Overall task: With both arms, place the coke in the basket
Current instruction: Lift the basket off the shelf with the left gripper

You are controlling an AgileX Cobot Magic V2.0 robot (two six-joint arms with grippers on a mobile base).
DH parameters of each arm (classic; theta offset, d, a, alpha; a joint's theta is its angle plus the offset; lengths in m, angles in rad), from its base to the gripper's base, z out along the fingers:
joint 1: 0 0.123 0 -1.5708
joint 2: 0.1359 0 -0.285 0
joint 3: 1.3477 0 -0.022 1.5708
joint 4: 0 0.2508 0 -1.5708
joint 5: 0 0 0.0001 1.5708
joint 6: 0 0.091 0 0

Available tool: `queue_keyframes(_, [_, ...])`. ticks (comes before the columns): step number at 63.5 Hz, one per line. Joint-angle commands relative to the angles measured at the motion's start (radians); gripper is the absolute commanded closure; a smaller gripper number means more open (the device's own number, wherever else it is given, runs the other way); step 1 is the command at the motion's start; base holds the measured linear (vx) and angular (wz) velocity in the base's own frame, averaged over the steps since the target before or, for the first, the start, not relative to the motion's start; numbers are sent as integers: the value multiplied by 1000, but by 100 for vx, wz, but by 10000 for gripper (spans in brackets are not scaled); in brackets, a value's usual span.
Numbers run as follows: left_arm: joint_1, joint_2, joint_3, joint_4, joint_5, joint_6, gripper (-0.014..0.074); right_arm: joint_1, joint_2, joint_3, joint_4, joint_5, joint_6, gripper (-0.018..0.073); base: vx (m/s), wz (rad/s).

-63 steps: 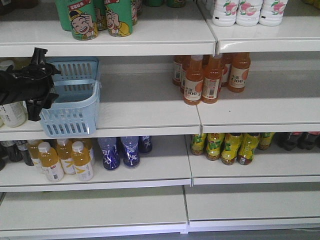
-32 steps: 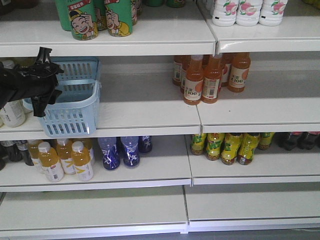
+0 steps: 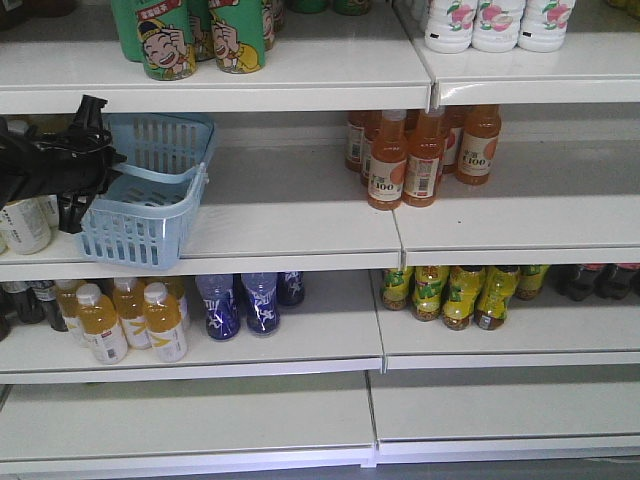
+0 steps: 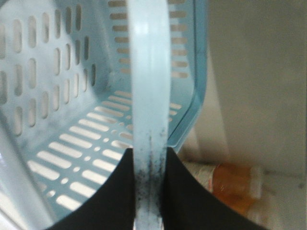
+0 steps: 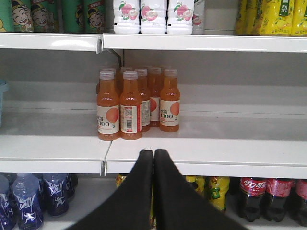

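Coke showed on a lower shelf; the tilted light-blue slotted plastic basket [image 3: 150,215], well left of the orange juice bottles [image 3: 420,160], could perhaps swing off the left gripper [image 4: 149,158] clamped on its handle [image 4: 149,72], the right gripper's [image 5: 153,153] jaws together.

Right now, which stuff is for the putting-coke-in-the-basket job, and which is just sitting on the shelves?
For the job:
basket, its handle pinched by the left tool
right tool, shut, holding nothing
coke: the dark bottles with red labels

Just sitting there:
orange juice bottles
green cartoon-face drinks
white peach bottles
blue bottles
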Motion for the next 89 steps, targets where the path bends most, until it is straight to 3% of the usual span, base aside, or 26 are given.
queue_keyframes(1, [1, -76, -30, 6, 59, 107, 604, -5, -13, 8, -3, -73, -4, 569, 0, 0])
queue_keyframes(15, [1, -132, -29, -59, 240, 288, 604, -5, -13, 8, -3, -73, -4, 569, 0, 0])
queue_keyframes(31, [1, -176, -28, -69, 502, 348, 604, -5, -13, 8, -3, -73, -4, 569, 0, 0])
queue_keyframes(43, [-2, -218, -25, -69, 679, 440, 604, -5, -13, 8, -3, -73, -4, 569, 0, 0])
queue_keyframes(61, [-2, -412, 237, -90, 679, 541, 604, -5, -13, 8, -3, -72, -4, 569, 0, 0])
queue_keyframes(66, [-2, -478, 345, -154, 682, 621, 604, -5, -13, 8, -3, -72, -4, 569, 0, 0])
queue_keyframes(78, [-2, -604, 619, -442, 729, 863, 604, -5, -13, 8, -3, -72, -4, 569, 0, 0])
queue_keyframes(89, [-2, -685, 812, -625, 751, 986, 604, -5, -13, 8, -3, -72, -4, 569, 0, 0])
